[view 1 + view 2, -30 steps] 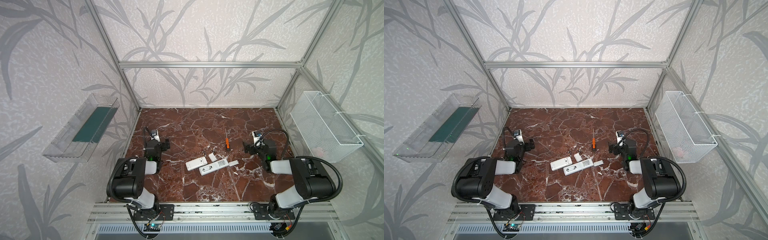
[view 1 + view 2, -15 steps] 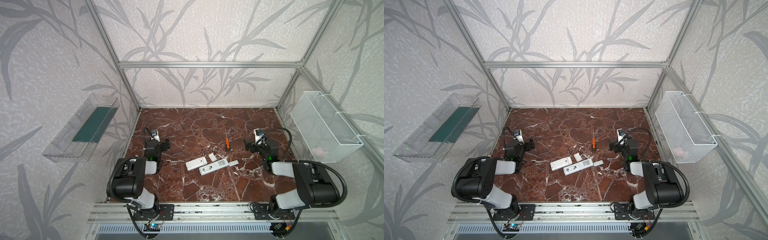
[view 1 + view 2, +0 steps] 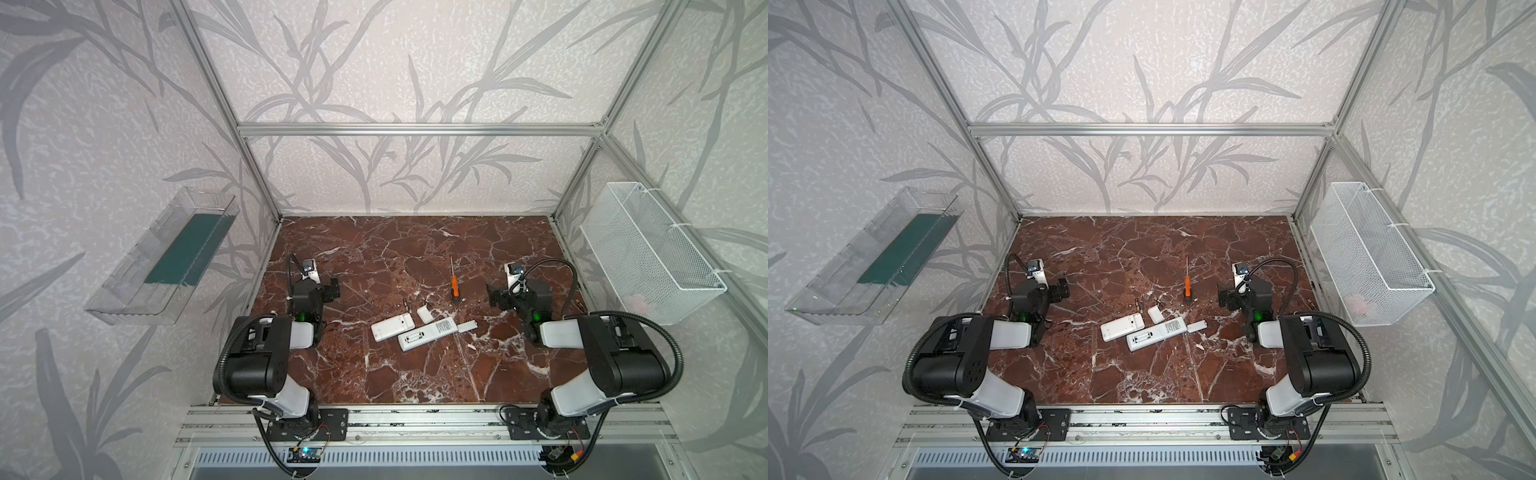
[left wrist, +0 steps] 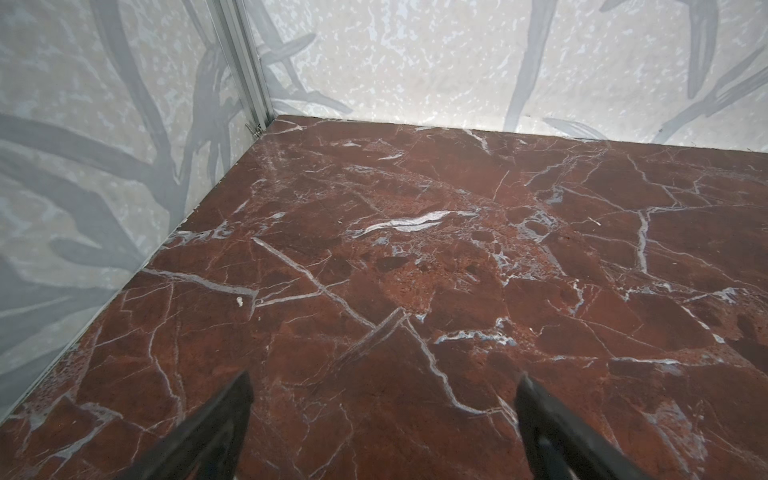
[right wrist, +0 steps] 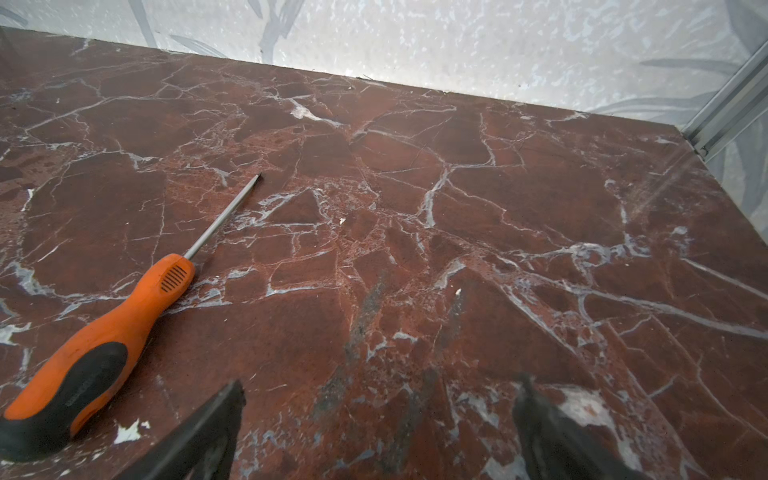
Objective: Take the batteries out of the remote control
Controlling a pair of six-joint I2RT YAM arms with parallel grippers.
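Bearing an unreadably small label (image 3: 444,328), the longer remote (image 3: 419,336) lies back-up.

The left tool (image 4: 384,376) and right tool (image 5: 381,380) gape wide.

The batteries (image 3: 407,306) look too small to count; screwdriver (image 5: 95,345) handle end cropped.

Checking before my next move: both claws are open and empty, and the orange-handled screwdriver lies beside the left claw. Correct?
Not quite. The orange-handled screwdriver lies beside the right claw, not the left claw, as the right wrist view shows. Both claws are open and empty, as you said.
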